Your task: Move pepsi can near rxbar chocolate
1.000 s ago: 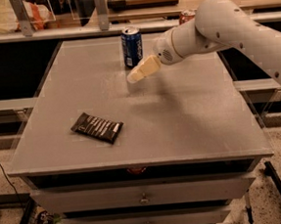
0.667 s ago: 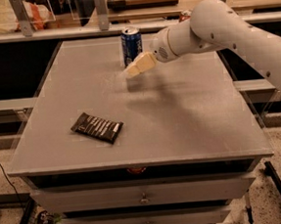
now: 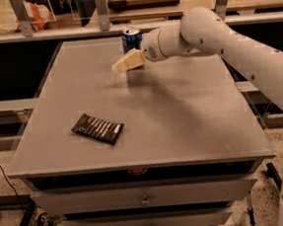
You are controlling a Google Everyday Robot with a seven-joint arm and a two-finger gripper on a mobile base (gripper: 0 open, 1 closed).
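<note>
1. Front left: the rxbar chocolate (image 3: pixel 97 129) lies flat on the grey surface (image 3: pixel 181 111), set at a slant, its paler end turned toward the front right. It is well apart from the can, with open top between the two.
2. Centre rear: the claw (image 3: pixel 127 62) hangs low over the surface, pointing left and slightly down, just in front of the can. Whether it is apart or together cannot be told from this angle, and it is not seen to enclose the can.
3. Just right of the claw's tip: the pepsi can (image 3: pixel 131 38) stands upright near the far edge, silver top showing and its lower body hidden behind the claw.
4. Right: the white arm (image 3: pixel 223 33) reaches in from that side, its wrist level with the can.
5. The step in hand looks to be the approach to the grasp, with the task barely begun. To do it well, the claw should back off a touch, line up square with the can's body and close on its middle rather than its rim. A nudge from the side could tip the can or push it off the far edge.
6. The carry that follows runs right to left and toward the front. The can is best kept upright and set down beside the bar, near it but not on it.
</note>
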